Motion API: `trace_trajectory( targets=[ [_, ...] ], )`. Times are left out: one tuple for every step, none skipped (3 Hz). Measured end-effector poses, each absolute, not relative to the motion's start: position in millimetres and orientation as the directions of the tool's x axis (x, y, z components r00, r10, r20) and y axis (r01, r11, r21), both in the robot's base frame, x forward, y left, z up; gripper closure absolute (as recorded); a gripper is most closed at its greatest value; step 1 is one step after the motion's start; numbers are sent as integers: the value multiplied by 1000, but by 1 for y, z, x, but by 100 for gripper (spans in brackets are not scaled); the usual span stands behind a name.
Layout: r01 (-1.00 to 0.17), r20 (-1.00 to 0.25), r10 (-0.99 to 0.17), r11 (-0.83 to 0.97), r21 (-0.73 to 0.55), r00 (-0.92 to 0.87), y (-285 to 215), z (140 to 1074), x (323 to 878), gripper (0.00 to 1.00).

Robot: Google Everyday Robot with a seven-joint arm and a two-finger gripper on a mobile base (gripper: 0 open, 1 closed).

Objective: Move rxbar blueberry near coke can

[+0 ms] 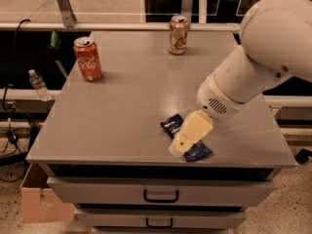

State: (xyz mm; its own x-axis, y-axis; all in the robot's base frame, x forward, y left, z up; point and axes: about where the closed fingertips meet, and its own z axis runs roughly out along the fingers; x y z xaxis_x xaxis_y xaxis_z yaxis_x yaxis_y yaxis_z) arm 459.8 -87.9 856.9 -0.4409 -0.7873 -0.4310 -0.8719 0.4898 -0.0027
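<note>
**Rxbar blueberry** [171, 126]: it lies flat on the tabletop [122, 111], right of centre and near the front edge. Its middle is hidden under the claw [179, 145].

**Claw:** it sits directly over the bar, at or just above the wrapper. You cannot tell how far open it is, or whether it has hold of anything.

**Coke can** [88, 59]: upright at the far left, well apart from the bar.

**Risks, as judged:**
1. The flat wrapper offers little to grip. A shallow bite could slip and push the bar off the nearby front edge.
2. If you set the bar down too close, you could tip the coke can, which stands near the left edge.
3. The tan can [178, 34], upright at the far edge, is the wrong target.

**Containers:**
- The 2 drawers [161, 191] below the tabletop are closed, so their contents are hidden.
- The contents of the cardboard box [36, 199] on the floor at left cannot be told.
- You cannot see what is in either can.
</note>
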Motion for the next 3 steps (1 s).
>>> trace_trajectory(
  targets=[
    [-857,-411,-779,516,7,-473,-73,840,453,0],
    [-830,-392,-762,557,12,-516,-76,826,455,16],
    [-811,-388,-745,586,9,-543,-82,820,460,41]
  ],
)
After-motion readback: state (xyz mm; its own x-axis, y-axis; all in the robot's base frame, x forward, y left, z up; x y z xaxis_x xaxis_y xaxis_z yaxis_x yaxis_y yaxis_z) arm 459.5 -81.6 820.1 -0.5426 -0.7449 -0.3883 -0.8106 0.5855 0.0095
